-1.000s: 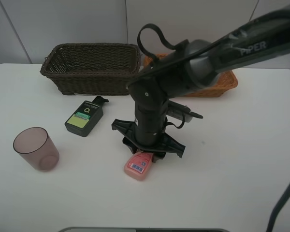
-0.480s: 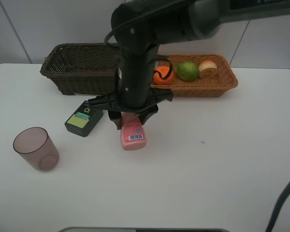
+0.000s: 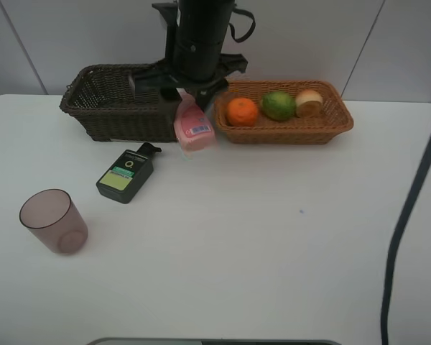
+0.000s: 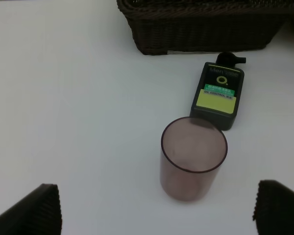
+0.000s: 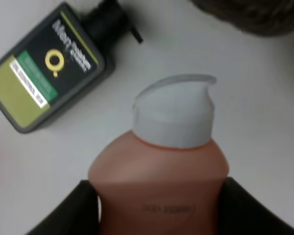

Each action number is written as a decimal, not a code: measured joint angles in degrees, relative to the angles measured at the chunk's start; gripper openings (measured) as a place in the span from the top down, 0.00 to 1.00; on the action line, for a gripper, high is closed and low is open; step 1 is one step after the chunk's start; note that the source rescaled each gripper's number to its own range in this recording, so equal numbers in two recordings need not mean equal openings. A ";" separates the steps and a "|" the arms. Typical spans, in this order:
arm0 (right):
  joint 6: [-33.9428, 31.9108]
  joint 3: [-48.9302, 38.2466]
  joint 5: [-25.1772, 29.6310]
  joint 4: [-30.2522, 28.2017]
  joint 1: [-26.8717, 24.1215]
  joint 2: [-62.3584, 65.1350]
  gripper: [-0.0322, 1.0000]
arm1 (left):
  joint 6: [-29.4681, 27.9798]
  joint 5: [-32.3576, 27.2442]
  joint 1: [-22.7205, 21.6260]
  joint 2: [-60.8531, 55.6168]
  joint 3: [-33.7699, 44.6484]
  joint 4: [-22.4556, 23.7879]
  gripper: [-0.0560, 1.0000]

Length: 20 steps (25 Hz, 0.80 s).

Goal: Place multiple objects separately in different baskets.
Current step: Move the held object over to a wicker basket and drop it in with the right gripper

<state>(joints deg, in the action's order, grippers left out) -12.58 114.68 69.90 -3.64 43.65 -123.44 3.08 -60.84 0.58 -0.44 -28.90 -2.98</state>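
Shows the right gripper [image 3: 188, 97] clamped on the pink bottle [image 3: 193, 128], which hangs clear of the table [image 3: 273, 251] in front of the gap between the dark brown basket [image 3: 108, 115] and the tan basket [image 3: 330, 126]; shows, in the right wrist view, the bottle's white cap [image 5: 174, 115] pointing away from the gripper; locates the orange [image 3: 242, 111], green fruit [image 3: 278, 105] and peach [image 3: 309, 102] side by side inside the tan basket; locates the dark green flat bottle [image 3: 125, 175] lying flat on the table just in front of the dark brown basket, and the purplish cup [image 3: 54, 220] upright (mouth up) nearer the front edge; shows the left gripper [image 4: 154, 210] spread wide and holding nothing, facing the cup without touching it.
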 joint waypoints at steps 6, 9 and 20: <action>3.39 11.04 -2.73 0.20 -1.88 -5.74 0.96 | 0.00 0.00 0.00 0.00 0.00 0.00 0.00; 6.06 12.56 -9.43 -1.12 -2.74 -6.41 0.96 | 0.00 0.00 0.00 0.00 0.00 0.00 0.00; 7.03 12.77 -34.48 -4.41 -4.87 -10.18 0.96 | 0.00 0.00 0.00 0.00 0.00 0.00 0.00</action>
<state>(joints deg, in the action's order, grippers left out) -5.55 127.45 35.42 -8.05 38.78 -133.62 3.08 -60.84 0.58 -0.44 -28.90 -2.98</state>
